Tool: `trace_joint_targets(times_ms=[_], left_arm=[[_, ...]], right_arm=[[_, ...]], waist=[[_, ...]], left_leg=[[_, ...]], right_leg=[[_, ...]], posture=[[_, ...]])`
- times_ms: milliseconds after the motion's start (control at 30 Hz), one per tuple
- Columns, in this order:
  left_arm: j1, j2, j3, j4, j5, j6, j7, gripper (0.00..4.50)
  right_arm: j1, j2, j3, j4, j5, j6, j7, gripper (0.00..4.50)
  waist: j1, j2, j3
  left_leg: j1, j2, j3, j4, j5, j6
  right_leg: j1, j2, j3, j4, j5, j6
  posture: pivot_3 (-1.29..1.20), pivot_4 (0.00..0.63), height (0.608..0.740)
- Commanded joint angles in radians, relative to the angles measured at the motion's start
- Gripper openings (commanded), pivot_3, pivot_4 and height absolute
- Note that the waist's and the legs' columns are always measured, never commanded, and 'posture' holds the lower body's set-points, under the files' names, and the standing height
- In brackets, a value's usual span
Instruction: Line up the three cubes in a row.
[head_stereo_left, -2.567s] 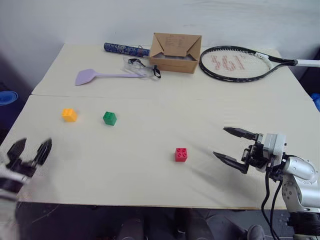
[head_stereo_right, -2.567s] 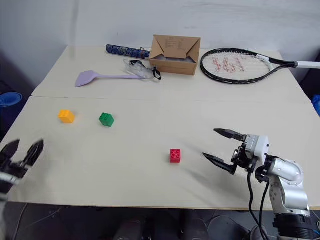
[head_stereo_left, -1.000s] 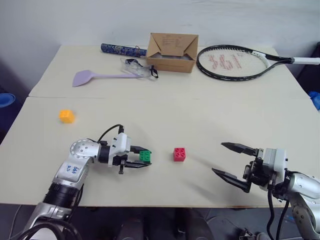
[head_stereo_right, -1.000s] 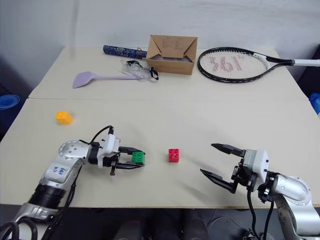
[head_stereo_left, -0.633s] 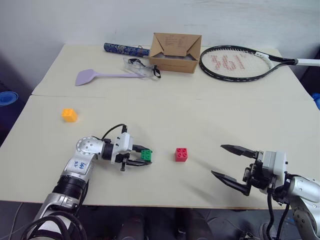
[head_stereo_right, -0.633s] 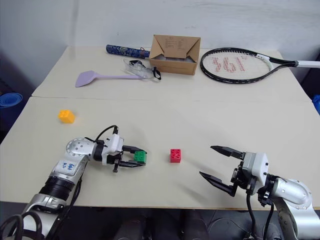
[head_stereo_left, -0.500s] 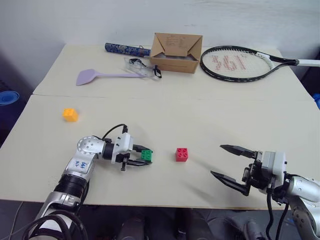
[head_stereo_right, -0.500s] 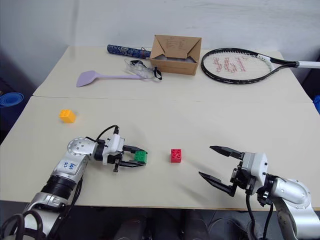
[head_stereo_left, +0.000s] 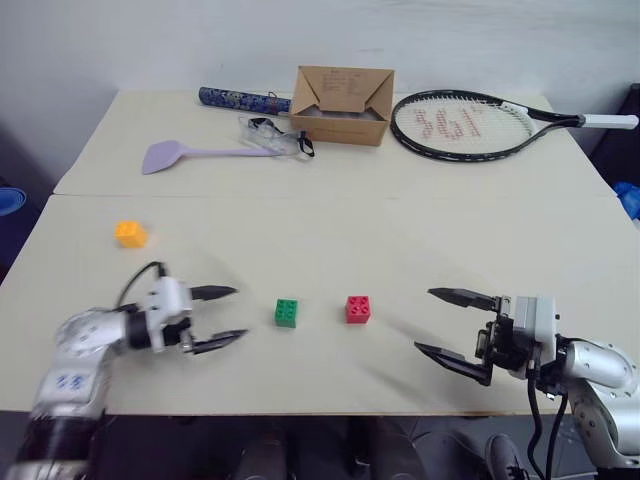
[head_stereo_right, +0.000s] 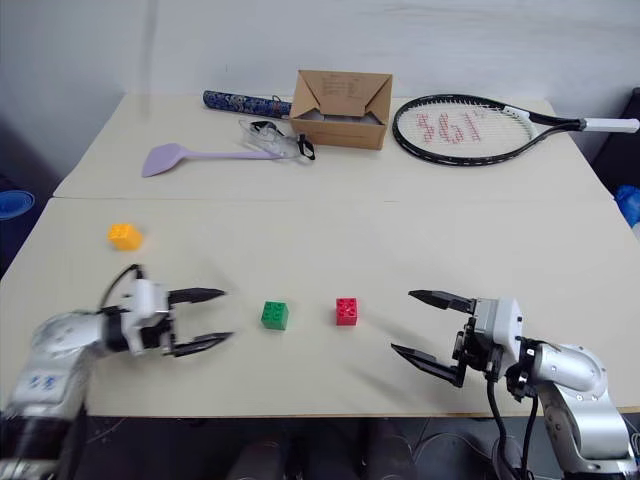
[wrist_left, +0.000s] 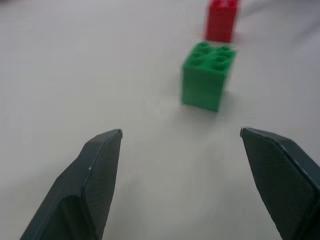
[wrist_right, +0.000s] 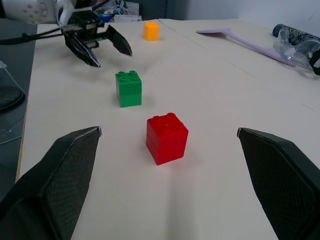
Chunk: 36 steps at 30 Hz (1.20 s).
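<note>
Sitting studs-up, green cube (head_stereo_left: 287, 312), red cube (head_stereo_left: 359, 308)

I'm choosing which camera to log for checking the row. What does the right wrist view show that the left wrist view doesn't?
Right wrist view alone: the orange-yellow cube far off, the open left hand past the green cube, the purple spatula, and the open right hand. Left wrist view alone: the left hand's own fingers seen from behind, spread and apart from the green cube. Both: the green cube and red cube standing side by side on the table.
</note>
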Motion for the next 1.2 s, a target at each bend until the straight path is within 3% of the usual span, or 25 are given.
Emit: trace_joint_targets(times_ms=[33,167,367,633,800,967,1200], left_arm=[[0.161,-0.063,0.238,-0.115,-0.069,0.053,0.206,3.99],[0.309,-0.182,0.444,-0.149,-0.149,0.096,0.382,4.48],[0.341,-0.3,0.593,-0.125,-0.214,0.099,0.579,4.48],[0.084,-0.172,0.434,-0.075,-0.155,0.211,0.657,4.48],[-0.209,-0.075,0.276,0.089,-0.086,0.368,0.718,4.48],[-0.421,-0.038,0.189,0.346,0.013,0.337,0.744,4.48],[-0.572,-0.041,0.137,0.56,0.08,0.283,0.76,4.48]], right_arm=[[-0.026,0.015,0.014,0.013,0.002,-0.036,0.02,4.5],[-0.054,0.043,0.031,0.022,0.007,-0.059,0.016,4.5],[-0.095,0.091,0.056,0.004,0.022,-0.055,-0.005,4.5],[-0.117,0.108,0.075,0.014,0.003,-0.068,-0.02,4.5],[-0.13,0.116,0.084,0.016,-0.011,-0.081,-0.035,4.5],[-0.138,0.136,0.092,-0.003,-0.018,-0.096,-0.066,4.5],[-0.135,0.163,0.115,-0.061,-0.014,-0.089,-0.124,4.5]], waist=[[0.0,0.0,0.0],[-0.001,0.0,0.0],[0.007,-0.001,0.0],[0.026,-0.003,-0.002],[0.02,-0.003,-0.002],[0.002,-0.003,-0.002],[-0.001,-0.004,-0.001]], left_leg=[[0.0,0.0,0.0,0.0,0.0,0.0],[0.0,0.0,-0.001,0.0,-0.001,0.0],[0.0,0.0,-0.001,0.0,-0.003,0.0],[0.0,-0.001,-0.002,0.0,-0.002,-0.001],[0.0,-0.001,-0.001,-0.001,-0.002,-0.001],[0.0,-0.001,0.003,-0.001,-0.001,-0.001],[0.0,-0.001,0.004,0.0,-0.001,-0.001]], right_leg=[[0.0,0.0,0.0,0.0,0.0,0.0],[0.001,-0.001,0.0,-0.002,0.0,0.0],[0.001,-0.001,-0.001,-0.002,0.0,0.0],[0.001,-0.001,-0.002,-0.001,0.001,-0.001],[0.0,0.0,-0.002,0.003,0.001,-0.001],[-0.001,0.002,-0.004,0.004,0.001,0.0],[-0.002,0.002,-0.007,0.004,0.001,0.0]], posture=[[0.0,0.15,0.74],[0.0,0.15,0.74],[0.0,0.15,0.74],[0.0,0.15,0.74],[0.0,0.15,0.74],[0.0,0.15,0.74],[0.0,0.15,0.74]])
